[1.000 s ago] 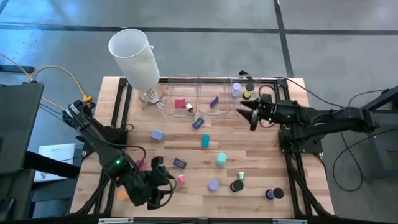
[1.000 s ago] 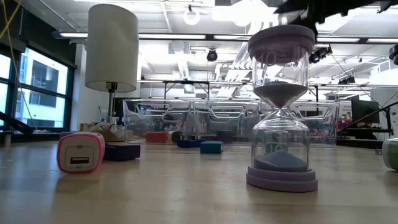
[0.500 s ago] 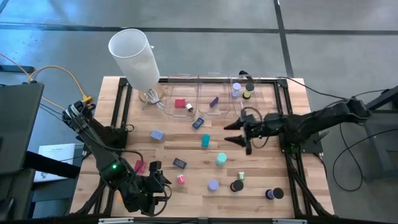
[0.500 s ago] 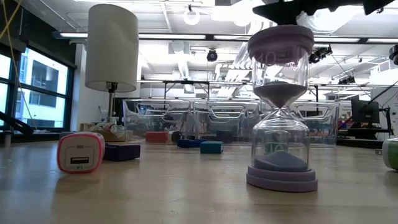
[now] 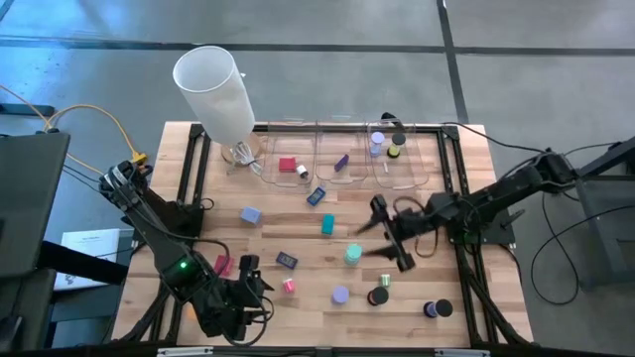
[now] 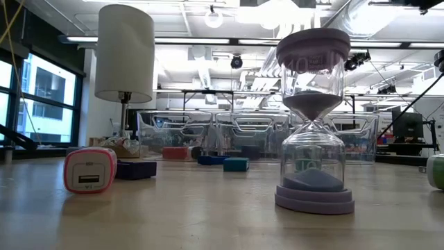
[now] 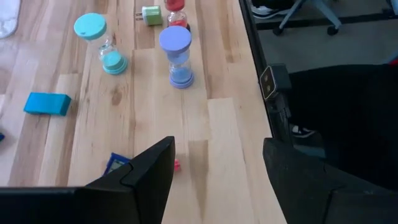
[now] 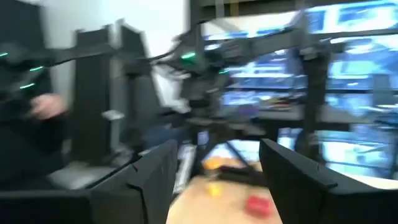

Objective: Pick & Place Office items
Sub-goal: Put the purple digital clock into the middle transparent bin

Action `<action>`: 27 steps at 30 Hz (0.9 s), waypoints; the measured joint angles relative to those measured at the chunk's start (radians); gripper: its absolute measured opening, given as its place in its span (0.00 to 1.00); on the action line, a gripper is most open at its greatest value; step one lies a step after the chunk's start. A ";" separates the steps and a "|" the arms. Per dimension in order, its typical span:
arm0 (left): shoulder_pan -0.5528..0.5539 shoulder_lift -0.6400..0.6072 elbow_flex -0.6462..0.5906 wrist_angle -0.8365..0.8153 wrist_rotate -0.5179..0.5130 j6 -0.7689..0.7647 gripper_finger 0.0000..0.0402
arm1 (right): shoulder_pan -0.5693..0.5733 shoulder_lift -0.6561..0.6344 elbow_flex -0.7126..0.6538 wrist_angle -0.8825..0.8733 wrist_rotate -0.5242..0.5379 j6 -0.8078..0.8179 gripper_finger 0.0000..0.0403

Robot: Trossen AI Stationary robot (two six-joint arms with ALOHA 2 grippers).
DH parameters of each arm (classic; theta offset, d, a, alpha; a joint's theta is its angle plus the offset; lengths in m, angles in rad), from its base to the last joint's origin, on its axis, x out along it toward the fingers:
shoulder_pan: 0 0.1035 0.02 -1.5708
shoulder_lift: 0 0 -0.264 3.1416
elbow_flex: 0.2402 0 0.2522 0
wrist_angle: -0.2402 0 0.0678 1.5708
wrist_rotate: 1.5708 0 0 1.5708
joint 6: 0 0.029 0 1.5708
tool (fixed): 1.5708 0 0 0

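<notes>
Small office items lie scattered on the wooden table: a teal-capped hourglass [image 5: 353, 255], a lavender hourglass [image 5: 340, 295] [image 6: 312, 118], a teal block [image 5: 327, 225], a dark blue rectangle [image 5: 287, 261], a pink piece [image 5: 289, 286] [image 6: 90, 170] and a lavender block [image 5: 251, 214]. My right gripper [image 5: 374, 236] is open above mid-table, just right of the teal-capped hourglass, touching nothing. My left gripper [image 5: 250, 286] [image 7: 217, 162] waits open near the near-left corner. The right wrist view is blurred, with its fingers apart [image 8: 217, 168].
Three clear bins [image 5: 337, 164] stand along the far edge, holding a red block [image 5: 288, 166], a purple piece [image 5: 341, 162] and discs [image 5: 395, 151]. A tall white cylinder [image 5: 213, 94] stands at the far left. More small pieces [image 5: 435, 309] lie near the near-right edge.
My right gripper has swung away from the far-right bin, toward the near edge and the table's middle, turning as it went. It now hangs beside the teal-capped hourglass. The items on the table have stayed put.
</notes>
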 joint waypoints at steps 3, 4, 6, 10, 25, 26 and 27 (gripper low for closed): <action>0.012 0.000 0.000 0.000 0.000 -0.005 0.59 | 0.067 0.001 0.000 -0.092 0.054 -0.048 0.54; 0.017 0.000 0.000 0.000 0.000 -0.005 0.59 | 0.091 0.002 0.000 -0.120 0.111 -0.087 0.54; 0.029 0.000 0.000 0.001 0.000 -0.006 0.59 | 0.134 0.007 -0.001 -0.136 0.267 -0.167 0.54; 0.059 0.000 0.000 -0.004 0.000 0.000 0.59 | 0.203 0.022 -0.001 -0.136 0.510 -0.262 0.54; 0.108 0.000 -0.001 -0.013 0.000 0.018 0.59 | 0.251 0.026 -0.001 -0.150 0.642 -0.187 0.54; 0.108 0.000 -0.001 -0.013 -0.003 0.018 0.59 | 0.251 0.026 -0.001 -0.148 0.642 -0.187 0.54; 0.108 0.000 -0.001 -0.013 -0.005 0.018 0.59 | 0.251 0.026 -0.001 -0.148 0.642 -0.188 0.54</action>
